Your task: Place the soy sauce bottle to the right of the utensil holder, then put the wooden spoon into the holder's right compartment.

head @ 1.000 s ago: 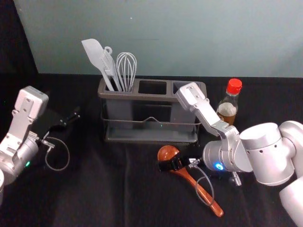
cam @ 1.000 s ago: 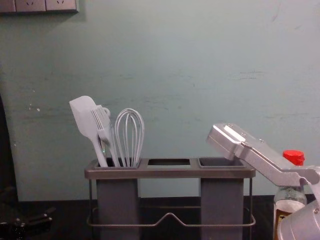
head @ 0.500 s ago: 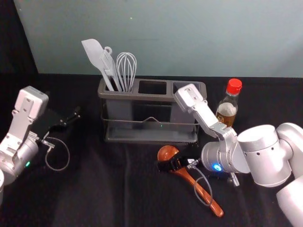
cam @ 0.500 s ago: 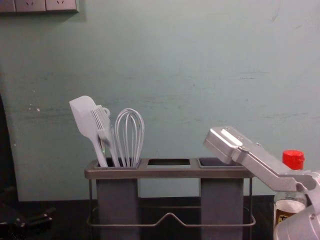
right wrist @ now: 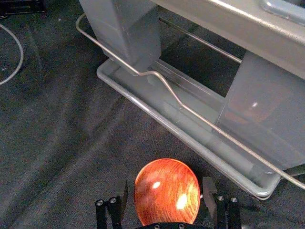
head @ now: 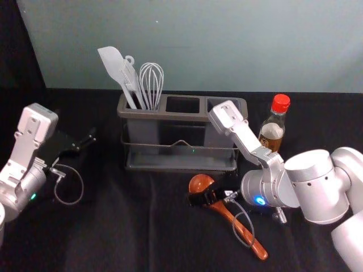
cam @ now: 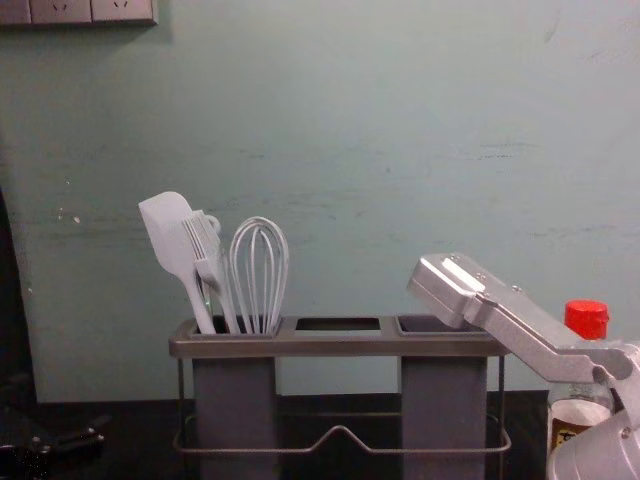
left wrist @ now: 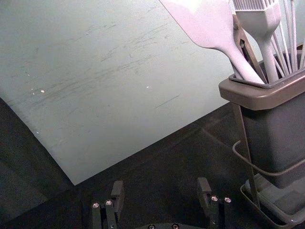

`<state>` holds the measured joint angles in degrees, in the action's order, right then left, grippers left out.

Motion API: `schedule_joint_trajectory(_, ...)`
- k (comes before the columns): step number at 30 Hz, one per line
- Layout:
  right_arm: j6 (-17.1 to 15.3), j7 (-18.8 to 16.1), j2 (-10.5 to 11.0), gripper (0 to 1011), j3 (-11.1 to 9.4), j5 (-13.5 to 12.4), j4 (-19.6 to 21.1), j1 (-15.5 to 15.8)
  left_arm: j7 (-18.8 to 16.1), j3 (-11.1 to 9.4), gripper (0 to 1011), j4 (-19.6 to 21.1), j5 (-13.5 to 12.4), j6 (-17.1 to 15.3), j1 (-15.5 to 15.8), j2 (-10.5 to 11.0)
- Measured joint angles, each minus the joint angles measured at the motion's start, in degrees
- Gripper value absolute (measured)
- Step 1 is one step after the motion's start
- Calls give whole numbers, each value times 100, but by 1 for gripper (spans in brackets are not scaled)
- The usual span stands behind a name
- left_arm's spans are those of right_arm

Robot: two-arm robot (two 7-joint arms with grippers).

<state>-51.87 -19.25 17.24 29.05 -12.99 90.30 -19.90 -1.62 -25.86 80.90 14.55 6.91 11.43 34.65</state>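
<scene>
In the head view the soy sauce bottle (head: 272,129) stands upright, right of the utensil holder (head: 181,116). The wooden spoon (head: 244,231) lies in front of the holder, its handle pointing toward the near right. Over the bowl end is my right gripper (head: 207,196). The right wrist view has the right gripper (right wrist: 165,191) open, one finger on each side of the spoon's bowl (right wrist: 167,191). Parked at the left is my left gripper (head: 85,144); in its wrist view the left gripper (left wrist: 160,193) is open with nothing between the fingers.
A white spatula (head: 115,67), a brush and a whisk (head: 151,85) stand in the holder's left compartment. The right forearm (head: 247,141) rises in front of the holder's right end, close to the bottle. A wall (head: 227,51) stands behind.
Over the last second the right arm has shifted very slightly to the left, with its gripper still at the spoon's bowl. The left arm, bottle and spoon show no movement.
</scene>
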Motion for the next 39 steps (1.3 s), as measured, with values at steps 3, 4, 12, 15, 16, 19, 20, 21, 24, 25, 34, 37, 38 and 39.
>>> schedule_joint_trajectory(3, -2, 4, 1, 1003, 0, -2, 2, 0, 0, 0, 1005, 0, 0, 0, 0, 0)
schedule_joint_trajectory(4, -3, 5, 1, 1003, 0, -3, 2, 0, 0, 0, 1005, 0, 0, 0, 0, 0)
schedule_joint_trajectory(12, -7, 8, 4, 1002, 0, -8, 6, 0, 0, 0, 1005, 0, 0, 0, 0, 0)
schedule_joint_trajectory(15, -9, 9, 4, 968, 0, -9, 8, 0, 0, 0, 1005, 0, 0, 0, 0, 0)
schedule_joint_trajectory(16, -9, 10, 4, 956, 0, -10, 8, 0, 0, 0, 1005, 0, 0, 0, 0, 0)
schedule_joint_trajectory(19, -11, 11, 4, 888, 0, -12, 9, 0, 0, 0, 1005, 0, 0, 0, 0, 0)
schedule_joint_trajectory(20, -12, 12, 4, 863, 0, -13, 8, 0, 0, 0, 1005, 0, 0, 0, 0, 0)
schedule_joint_trajectory(21, -12, 12, 4, 842, 0, -14, 9, 0, 0, 0, 1005, 0, 0, 0, 0, 0)
schedule_joint_trajectory(24, -13, 13, 4, 821, 0, -16, 9, 0, 0, 0, 1005, 0, 0, 0, 0, 0)
schedule_joint_trajectory(25, -14, 13, 4, 821, 0, -17, 9, 0, 0, 0, 1005, 0, 0, 0, 0, 0)
schedule_joint_trajectory(34, -15, 13, 4, 821, 0, -17, 9, 0, 0, 0, 1005, 0, 0, 0, 0, 0)
schedule_joint_trajectory(37, -15, 13, 4, 821, 0, -17, 8, 0, 0, 0, 1005, 0, 0, 0, 0, 0)
schedule_joint_trajectory(38, -15, 13, 4, 820, 0, -17, 8, -1, 0, 0, 1005, 0, 0, 0, 0, 0)
schedule_joint_trajectory(39, -14, 12, 4, 821, 0, -17, 8, 0, 0, 0, 1005, 0, 0, 0, 0, 0)
